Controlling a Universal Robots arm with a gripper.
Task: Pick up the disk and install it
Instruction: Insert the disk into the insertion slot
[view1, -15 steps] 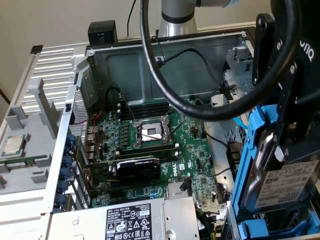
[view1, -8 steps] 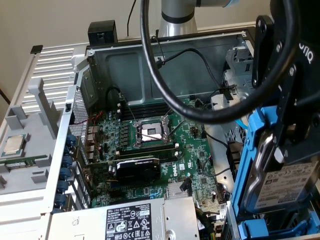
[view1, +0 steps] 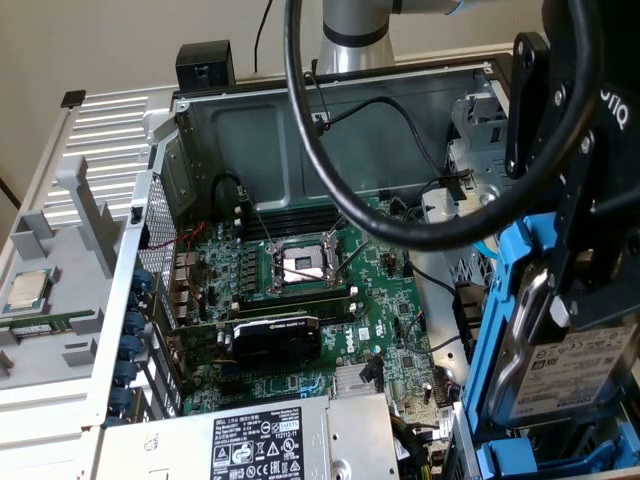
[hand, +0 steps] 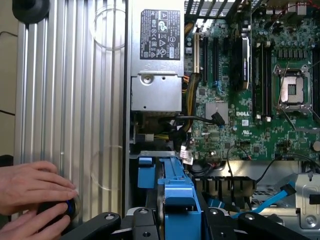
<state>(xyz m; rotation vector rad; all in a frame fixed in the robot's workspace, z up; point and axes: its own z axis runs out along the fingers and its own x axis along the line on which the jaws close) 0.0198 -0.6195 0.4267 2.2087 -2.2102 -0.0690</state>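
1. Clasping the disk (view1: 580, 375) by its blue carrier frame, the pincer (view1: 590, 300) is clenched on it at about four o'clock in the exterior view. The hold sits on the frame rather than on the white label, which probably spares the drive body from pressure.
2. The disk has its lower end already down in the drive bay at the edge of the open computer case (view1: 190, 120). It is tilted with its label face towards the exterior camera. In the wrist view the carrier shows edge-on between the fingers (hand: 107, 220), which I judge suits sliding it into a slot.
3. The case lies on its side with its cover off, so the motherboard (view1: 300, 300) faces upward. This gives the arm open access from above.
4. A silver power supply box (view1: 260, 445) with a warning label fills the six o'clock corner of the case. The metal drive cage (view1: 480, 130) stands at about two o'clock.
5. A thick black cable (view1: 300, 120) loops from the arm across the twelve o'clock area. It looks slack enough not to tug on the load.
6. A small processor chip (view1: 28, 290) lies apart on the grey panel at nine o'clock, well away from the work.
7. A person's hand (hand: 30, 185) rests on a dark object on the ribbed panel beside the case. I cannot tell what that object is.
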